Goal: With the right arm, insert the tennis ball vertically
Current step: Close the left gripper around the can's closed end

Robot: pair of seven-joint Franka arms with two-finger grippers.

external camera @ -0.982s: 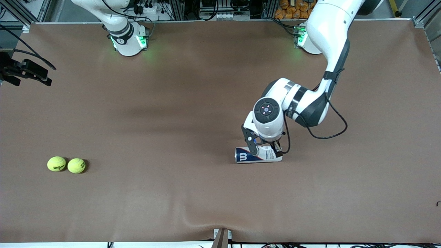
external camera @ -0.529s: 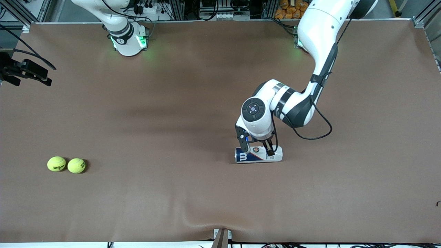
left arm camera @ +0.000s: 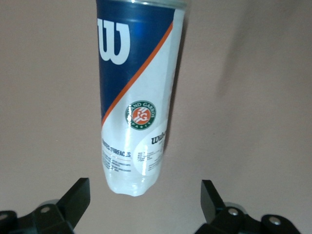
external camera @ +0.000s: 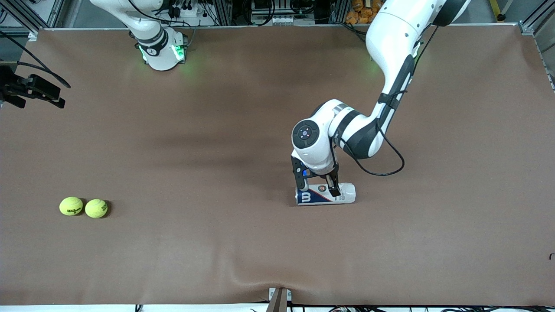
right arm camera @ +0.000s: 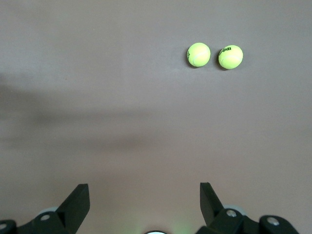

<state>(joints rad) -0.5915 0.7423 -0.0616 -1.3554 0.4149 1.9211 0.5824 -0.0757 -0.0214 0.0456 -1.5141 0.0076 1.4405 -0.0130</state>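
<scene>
The left gripper (external camera: 317,187), jaws wide and empty, straddles the lying blue-and-white plastic ball can (external camera: 325,194), presumably to upright it. The right gripper (right arm camera: 145,202), open, waits high above the table; two yellow felt tennis balls (external camera: 83,207) lie at the right arm's end.

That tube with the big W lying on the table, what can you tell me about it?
The tennis ball can is a clear plastic tube with a blue, white and orange label bearing a white W and a round green emblem. It lies on its side on the brown table, toward the left arm's end, far from the two balls. The left gripper hangs right over it, fingers open, one to each side; no contact can be seen.
</scene>
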